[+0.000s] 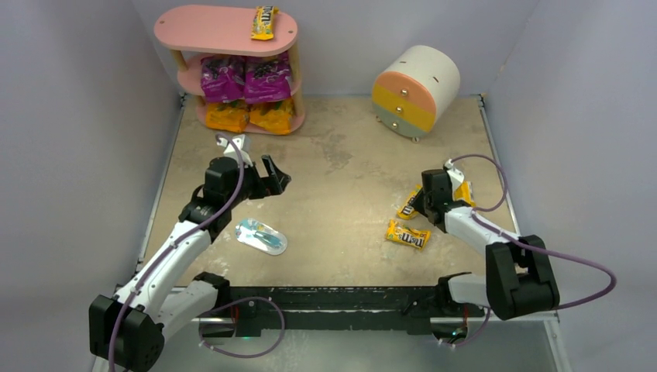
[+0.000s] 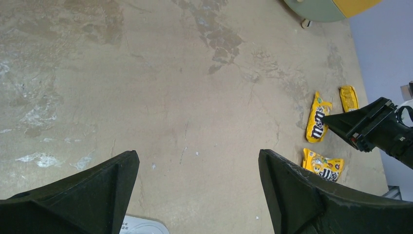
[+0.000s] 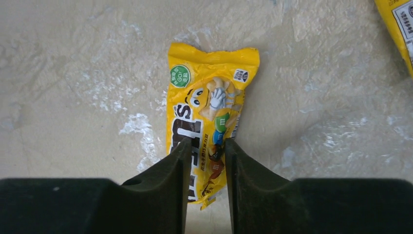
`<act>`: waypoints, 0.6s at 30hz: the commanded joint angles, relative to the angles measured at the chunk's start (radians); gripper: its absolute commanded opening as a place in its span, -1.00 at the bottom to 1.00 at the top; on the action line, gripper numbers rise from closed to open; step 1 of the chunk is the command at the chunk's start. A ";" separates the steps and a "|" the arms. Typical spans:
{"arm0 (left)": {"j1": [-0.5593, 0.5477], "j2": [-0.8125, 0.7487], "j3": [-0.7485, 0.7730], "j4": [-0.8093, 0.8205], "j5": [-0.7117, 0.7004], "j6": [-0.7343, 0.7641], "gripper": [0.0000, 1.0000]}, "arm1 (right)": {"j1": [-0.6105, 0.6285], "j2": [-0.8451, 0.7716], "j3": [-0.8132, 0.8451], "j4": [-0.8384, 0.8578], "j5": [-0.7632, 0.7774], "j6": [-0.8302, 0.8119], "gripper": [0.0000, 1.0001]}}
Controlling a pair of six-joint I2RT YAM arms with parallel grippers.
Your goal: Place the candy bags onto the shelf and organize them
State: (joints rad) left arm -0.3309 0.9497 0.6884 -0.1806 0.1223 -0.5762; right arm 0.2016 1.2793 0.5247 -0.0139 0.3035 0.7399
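Right wrist view: right pincer (image 3: 207, 145) nips the lower end of the small yellow M&M's pack (image 3: 209, 92), flat on the counter (image 3: 73, 63), well apart from the pink three-tier shelf (image 1: 217, 29). Firm the pinch before lifting, since the glossy film may slip. The left pincer (image 2: 197, 155) gapes released, empty.

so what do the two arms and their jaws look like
Both the left arm and right arm have white links with chunky black joints and bases. A purple cable loops along each. The jaws are matte black, wedge-shaped, tapering to blunt tips.
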 commanded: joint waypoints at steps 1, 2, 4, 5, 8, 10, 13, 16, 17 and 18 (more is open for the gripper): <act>-0.009 0.002 0.033 0.061 0.007 -0.009 0.98 | -0.004 -0.014 -0.013 0.109 -0.006 -0.011 -0.46; -0.010 0.006 0.029 0.077 0.030 -0.007 0.98 | -0.004 -0.024 -0.023 0.120 -0.001 -0.012 -0.57; -0.011 0.020 0.018 0.126 0.127 0.004 0.99 | -0.004 -0.034 -0.034 0.135 0.001 -0.012 -0.74; -0.011 0.031 0.013 0.154 0.184 0.012 1.00 | -0.004 -0.040 -0.037 0.138 -0.007 -0.015 -0.82; -0.011 0.087 0.005 0.249 0.373 0.029 1.00 | -0.004 -0.086 -0.033 0.156 -0.065 -0.043 -1.00; -0.015 0.130 -0.008 0.327 0.483 0.008 1.00 | -0.004 -0.133 -0.043 0.183 -0.081 -0.065 -1.00; -0.033 0.182 -0.022 0.406 0.523 -0.033 1.00 | -0.004 -0.197 -0.055 0.190 -0.131 -0.077 -1.00; -0.062 0.206 -0.017 0.447 0.513 -0.037 1.00 | -0.004 -0.254 -0.040 0.178 -0.188 -0.119 -1.00; -0.074 0.215 -0.015 0.466 0.512 -0.043 1.00 | -0.004 -0.276 -0.038 0.195 -0.223 -0.153 -1.00; -0.089 0.226 -0.014 0.489 0.515 -0.052 1.00 | -0.004 -0.297 -0.036 0.214 -0.271 -0.152 -1.00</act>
State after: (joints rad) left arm -0.3798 1.1603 0.6716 0.1452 0.5671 -0.5953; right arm 0.2016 1.0534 0.4759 0.1284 0.1715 0.6655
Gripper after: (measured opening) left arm 0.996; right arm 0.004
